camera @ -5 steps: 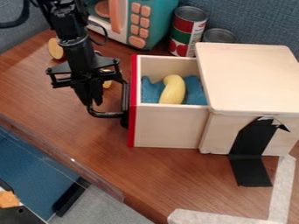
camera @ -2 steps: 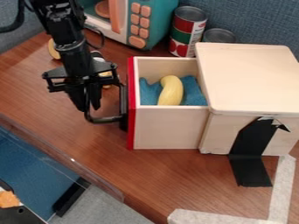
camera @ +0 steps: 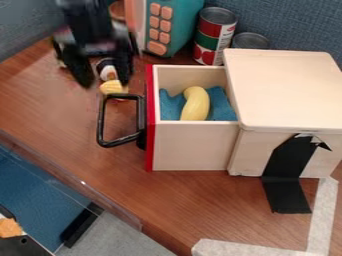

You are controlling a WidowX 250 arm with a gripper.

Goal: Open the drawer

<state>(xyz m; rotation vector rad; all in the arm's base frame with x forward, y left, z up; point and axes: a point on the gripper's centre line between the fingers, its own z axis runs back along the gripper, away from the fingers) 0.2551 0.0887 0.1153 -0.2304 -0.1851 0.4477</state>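
A black claw [camera: 105, 80], fingers spread apart and holding nothing, hangs above a brown table [camera: 60, 120] near its far left corner, apart from the black handle [camera: 101, 120] of a wooden drawer [camera: 190, 146]. The drawer stands open from the left side of a pale wooden box [camera: 287, 90] by the table's right edge. Inside, a curved yellow toy [camera: 195, 104] lies on blue cloth [camera: 219, 102]

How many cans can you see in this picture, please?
2: the red-green can beside the teal toy microwave, and the grey-topped can behind the wooden box. Others may be hidden.
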